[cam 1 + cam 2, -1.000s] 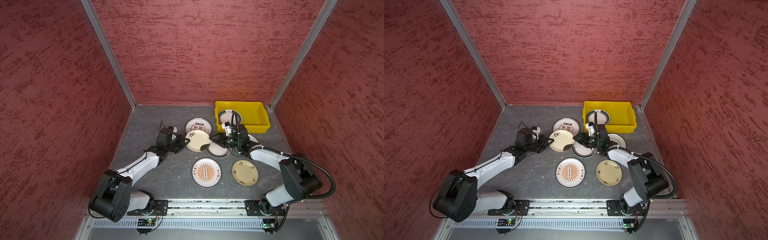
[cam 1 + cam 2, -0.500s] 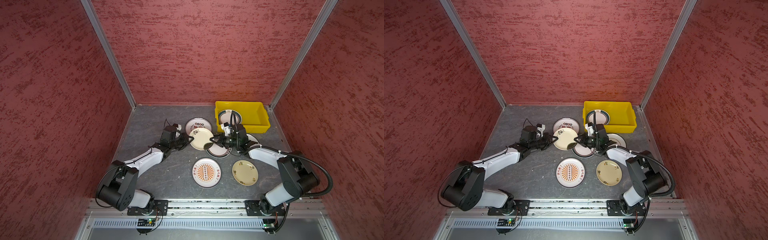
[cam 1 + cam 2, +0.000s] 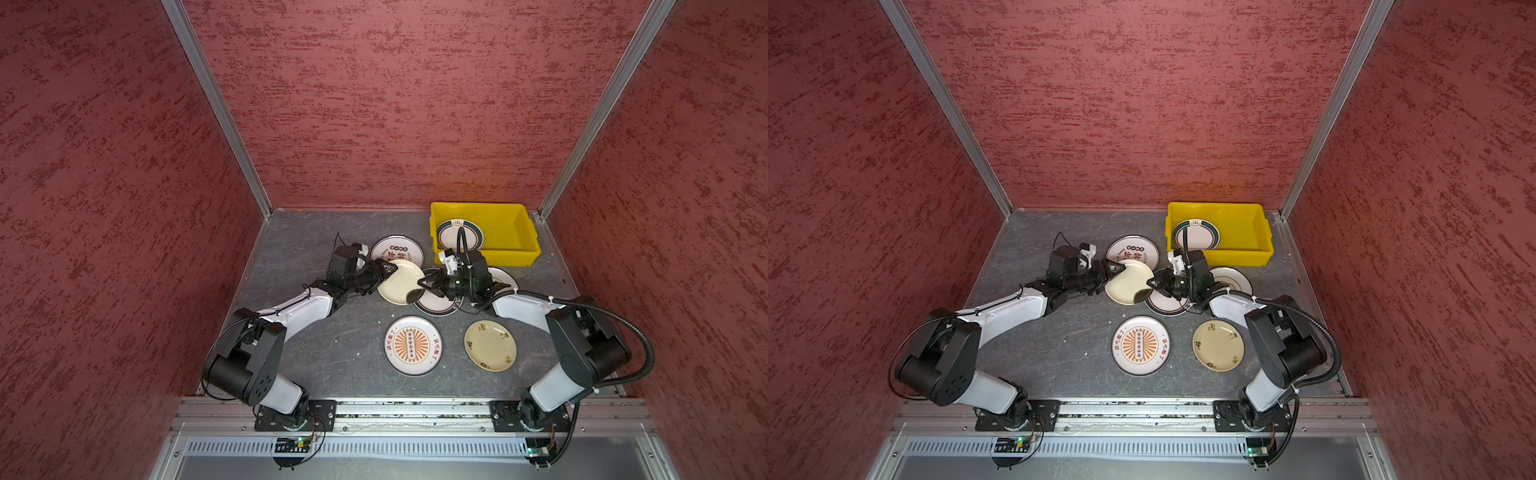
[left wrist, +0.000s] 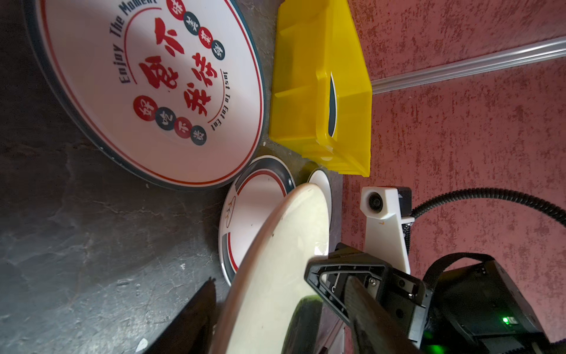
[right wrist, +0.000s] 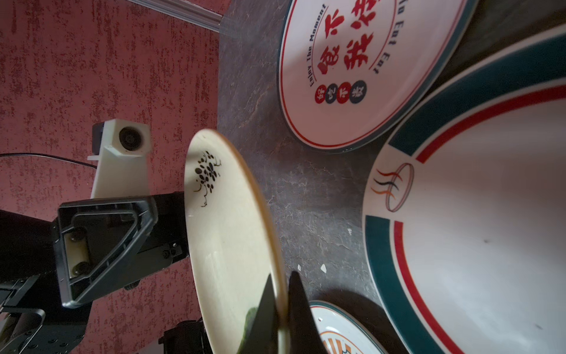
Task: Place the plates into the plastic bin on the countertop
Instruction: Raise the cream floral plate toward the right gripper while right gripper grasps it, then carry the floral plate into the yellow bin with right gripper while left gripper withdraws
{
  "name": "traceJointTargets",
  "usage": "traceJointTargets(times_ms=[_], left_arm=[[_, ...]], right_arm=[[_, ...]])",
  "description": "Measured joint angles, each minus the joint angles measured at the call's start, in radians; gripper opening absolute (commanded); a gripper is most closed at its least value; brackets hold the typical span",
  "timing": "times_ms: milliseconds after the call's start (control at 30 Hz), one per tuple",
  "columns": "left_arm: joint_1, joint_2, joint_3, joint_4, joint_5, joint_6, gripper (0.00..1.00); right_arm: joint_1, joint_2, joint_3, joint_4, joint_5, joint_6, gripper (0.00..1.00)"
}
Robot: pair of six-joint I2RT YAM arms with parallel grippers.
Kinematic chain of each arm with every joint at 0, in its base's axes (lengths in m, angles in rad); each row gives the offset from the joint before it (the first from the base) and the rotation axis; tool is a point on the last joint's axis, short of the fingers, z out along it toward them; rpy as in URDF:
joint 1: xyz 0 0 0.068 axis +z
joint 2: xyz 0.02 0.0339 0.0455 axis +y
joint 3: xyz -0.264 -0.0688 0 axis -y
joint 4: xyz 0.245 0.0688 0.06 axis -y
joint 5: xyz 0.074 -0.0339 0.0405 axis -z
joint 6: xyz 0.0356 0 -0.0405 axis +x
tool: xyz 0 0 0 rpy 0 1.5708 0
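Observation:
A flower-printed cream plate [image 3: 399, 282] [image 3: 1126, 282] hangs tilted above the countertop [image 3: 316, 340] between both grippers. My right gripper [image 3: 419, 287] [image 5: 280, 291] is shut on its right rim. My left gripper [image 3: 385, 269] [image 4: 281, 285] stands open, its jaws straddling the plate's left rim without pinching it. The yellow plastic bin [image 3: 486, 258] [image 3: 1264, 249] sits at the back right and holds one green-rimmed plate [image 3: 459, 235]. Several more plates lie flat: a red-character one [image 3: 397, 248], a green-rimmed one [image 3: 436, 305] under the right gripper, a sunburst one [image 3: 412, 345] and a cream one [image 3: 490, 345].
Another plate [image 3: 506, 277] lies partly hidden behind the right arm, just in front of the bin. Red textured walls [image 3: 374, 104] close in the back and both sides. A metal rail [image 3: 415, 409] runs along the front edge.
The cream plate travelled right, toward the right gripper. The right gripper closed on its rim, then the left gripper opened and let go of it.

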State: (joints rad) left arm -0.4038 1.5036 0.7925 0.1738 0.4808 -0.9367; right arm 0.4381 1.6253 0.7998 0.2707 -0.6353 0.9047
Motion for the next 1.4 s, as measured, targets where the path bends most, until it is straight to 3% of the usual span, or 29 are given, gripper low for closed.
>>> traceJointTargets(times_ms=[333,1000,1400], left_arm=[[0.039,-0.039,-0.018,-0.001,0.002,-0.010,1.00],[0.097,-0.202,-0.106,-0.033,0.009,-0.012,0.99],[0.140,-0.278,-0.139,-0.047,0.013,0.004,0.99]], right_arm=[[0.000,-0.027,0.011,-0.082,0.042,-0.060,0.00],[-0.018,-0.108,0.083,-0.256,0.161,-0.173,0.00],[-0.113,-0.204,0.201,-0.381,0.373,-0.294,0.00]])
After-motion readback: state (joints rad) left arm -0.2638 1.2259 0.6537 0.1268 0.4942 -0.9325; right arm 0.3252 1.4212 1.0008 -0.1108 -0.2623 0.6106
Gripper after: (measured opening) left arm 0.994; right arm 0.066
